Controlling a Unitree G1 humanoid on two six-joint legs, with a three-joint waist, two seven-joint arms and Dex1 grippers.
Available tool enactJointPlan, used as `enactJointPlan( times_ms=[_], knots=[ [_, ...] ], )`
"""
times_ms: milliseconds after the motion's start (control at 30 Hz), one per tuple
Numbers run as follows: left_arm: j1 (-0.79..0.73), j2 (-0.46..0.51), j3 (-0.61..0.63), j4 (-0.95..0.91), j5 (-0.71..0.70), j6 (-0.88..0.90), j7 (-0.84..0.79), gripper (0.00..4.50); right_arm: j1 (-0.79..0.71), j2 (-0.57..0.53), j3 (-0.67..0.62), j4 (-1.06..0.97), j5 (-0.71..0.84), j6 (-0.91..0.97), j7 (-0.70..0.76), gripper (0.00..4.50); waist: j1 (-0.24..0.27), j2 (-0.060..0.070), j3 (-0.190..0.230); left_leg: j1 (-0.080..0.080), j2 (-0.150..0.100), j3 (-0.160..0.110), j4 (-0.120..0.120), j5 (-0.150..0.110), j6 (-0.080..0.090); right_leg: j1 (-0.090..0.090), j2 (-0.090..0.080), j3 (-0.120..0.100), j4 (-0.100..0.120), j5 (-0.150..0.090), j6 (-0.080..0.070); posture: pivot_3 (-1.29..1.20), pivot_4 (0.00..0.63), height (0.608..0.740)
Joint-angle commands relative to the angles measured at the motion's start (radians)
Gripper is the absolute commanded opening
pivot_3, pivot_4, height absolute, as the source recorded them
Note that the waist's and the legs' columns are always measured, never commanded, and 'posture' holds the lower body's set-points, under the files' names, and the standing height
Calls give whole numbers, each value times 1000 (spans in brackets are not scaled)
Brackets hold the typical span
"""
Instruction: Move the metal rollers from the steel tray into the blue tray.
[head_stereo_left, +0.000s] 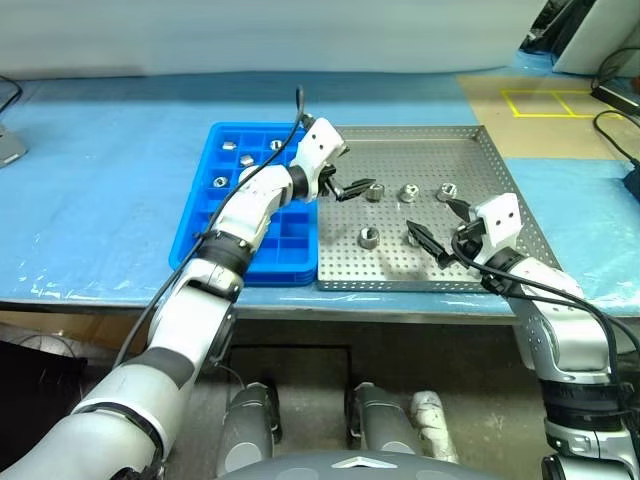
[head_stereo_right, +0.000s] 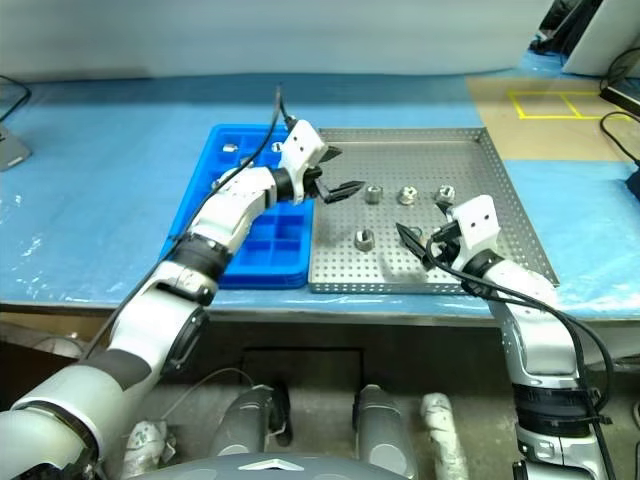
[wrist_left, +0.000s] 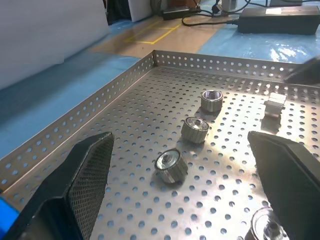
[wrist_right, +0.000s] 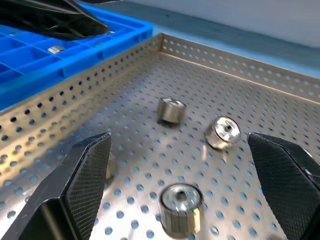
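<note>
While my left end effector (head_stereo_left: 348, 188) and right end effector (head_stereo_left: 438, 232) gape empty over the steel tray (head_stereo_left: 480, 160), 5 metal rollers (head_stereo_left: 373, 192) remain there, right of the blue tray (head_stereo_left: 200, 200); probably hard, slick, rolling—pinch across the ridged rim.

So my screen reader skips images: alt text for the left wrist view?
Open left gripper hangs over the steel tray, three metal rollers in a row ahead of its fingers. A fourth roller sits by the picture's edge.
</note>
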Motion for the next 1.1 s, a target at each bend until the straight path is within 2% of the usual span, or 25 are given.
enactJointPlan(
  times_ms=[33,200,567,733,967,1100],
  knots=[
    [-107,-22,8,191,55,-47,71,4489,27,0,-33,-81,11,5,-32,4500,-13,0,0,0,0,0,0,0,0,0,0,0,0,0,0,-447,150,740],
    [-198,-65,8,396,126,-34,185,4489,77,-2,-31,-102,6,-1,-46,4500,-21,0,0,-2,-1,-1,0,-1,2,0,0,-1,-2,0,1,-468,150,740],
    [-239,-108,94,465,125,-41,159,4489,124,-1,-26,-130,1,-3,-66,4500,-21,0,0,-5,-2,-1,2,-3,5,-1,-1,-2,-5,1,1,-517,150,740],
    [-227,-114,133,436,86,11,-19,4489,172,-5,-37,-142,-5,-12,-76,4500,-26,0,0,-6,-2,-1,2,-4,6,0,-1,-2,-6,1,1,-535,150,740],
    [-159,-106,76,344,108,25,-289,4489,186,-5,-34,-159,-8,-9,-89,4500,-49,0,0,-6,-2,-1,3,-4,7,0,-2,-2,-7,1,1,-557,150,740],
    [-86,-79,-9,262,158,4,-393,4489,212,-4,-40,-189,-4,6,-98,4500,-56,0,0,-6,-1,-1,2,-5,7,0,-2,-2,-7,1,1,-569,150,740]
  ],
)
